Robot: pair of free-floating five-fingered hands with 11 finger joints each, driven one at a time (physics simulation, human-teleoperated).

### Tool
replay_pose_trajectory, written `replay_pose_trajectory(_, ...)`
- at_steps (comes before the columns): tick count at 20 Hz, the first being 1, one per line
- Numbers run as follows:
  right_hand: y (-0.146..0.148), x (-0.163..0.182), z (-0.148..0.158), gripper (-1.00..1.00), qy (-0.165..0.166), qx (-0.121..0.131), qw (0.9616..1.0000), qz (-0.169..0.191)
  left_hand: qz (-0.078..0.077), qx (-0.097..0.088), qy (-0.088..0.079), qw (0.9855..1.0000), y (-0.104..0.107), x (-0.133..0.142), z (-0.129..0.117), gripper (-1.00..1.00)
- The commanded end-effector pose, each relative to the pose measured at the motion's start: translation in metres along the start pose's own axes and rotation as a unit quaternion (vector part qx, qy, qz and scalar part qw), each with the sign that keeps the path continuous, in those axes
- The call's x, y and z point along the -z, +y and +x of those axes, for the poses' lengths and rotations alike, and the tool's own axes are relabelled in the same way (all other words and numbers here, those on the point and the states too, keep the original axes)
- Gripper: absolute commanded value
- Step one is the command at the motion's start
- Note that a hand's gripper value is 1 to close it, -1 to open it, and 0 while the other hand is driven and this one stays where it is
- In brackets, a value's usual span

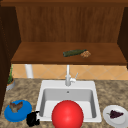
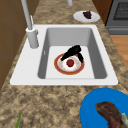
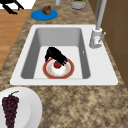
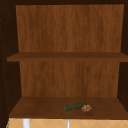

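Observation:
In the white sink [image 2: 30, 75] lies an orange-rimmed plate [image 2: 58, 70] [image 3: 71, 71] with a small red fruit [image 2: 70, 62] [image 3: 57, 65] at its middle. My right hand [image 2: 72, 51] [image 3: 55, 55] arches just above that fruit. My left hand [image 1: 32, 118] hangs at the counter's front edge beside the blue plate [image 1: 23, 113], and its fingers [image 3: 11, 4] are spread in the right side view. A large red round shape [image 1: 67, 115] covers the front of the sink in the front view.
The blue plate [image 3: 37, 15] carries a piece of brown meat [image 1: 15, 106] [image 2: 110, 113]. A white plate [image 1: 111, 121] [image 3: 30, 107] with dark grapes [image 1: 115, 114] [image 3: 10, 106] lies right of the sink. The faucet [image 1: 67, 78] [image 2: 32, 35] stands behind. A cucumber [image 1: 73, 52] and a brown lump [image 1: 85, 54] lie on the shelf.

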Motion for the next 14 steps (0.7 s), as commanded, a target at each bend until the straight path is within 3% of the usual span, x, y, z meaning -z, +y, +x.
replay_pose_trajectory(1, 0.026, 0.016, -0.003, -1.0, 0.0, -0.002, 1.0, -0.009, 0.0, 0.0, 0.0, 1.0, 0.0, 0.0, 0.0, 0.0)
replay_pose_trajectory(5, 0.044, 0.047, -0.003, -1.0, 0.008, -0.019, 0.9997, -0.013, 0.0, 0.0, 0.0, 1.0, 0.0, 0.0, 0.0, 0.0)
replay_pose_trajectory(7, 0.033, 0.063, 0.007, -1.0, 0.021, -0.018, 0.9994, 0.021, 0.0, 0.0, 0.0, 1.0, 0.0, 0.0, 0.0, 0.0)
replay_pose_trajectory(10, 0.011, 0.06, 0.017, -1.0, 0.033, -0.028, 0.9956, 0.083, 0.0, 0.0, 0.0, 1.0, 0.0, 0.0, 0.0, 0.0)
replay_pose_trajectory(12, 0.014, 0.06, 0.017, -1.0, 0.042, -0.034, 0.9943, 0.091, 0.0, 0.0, 0.0, 1.0, 0.0, 0.0, 0.0, 0.0)
replay_pose_trajectory(14, 0.026, 0.055, 0.015, -1.0, 0.054, -0.046, 0.9945, 0.077, 0.0, 0.0, 0.0, 1.0, 0.0, 0.0, 0.0, 0.0)
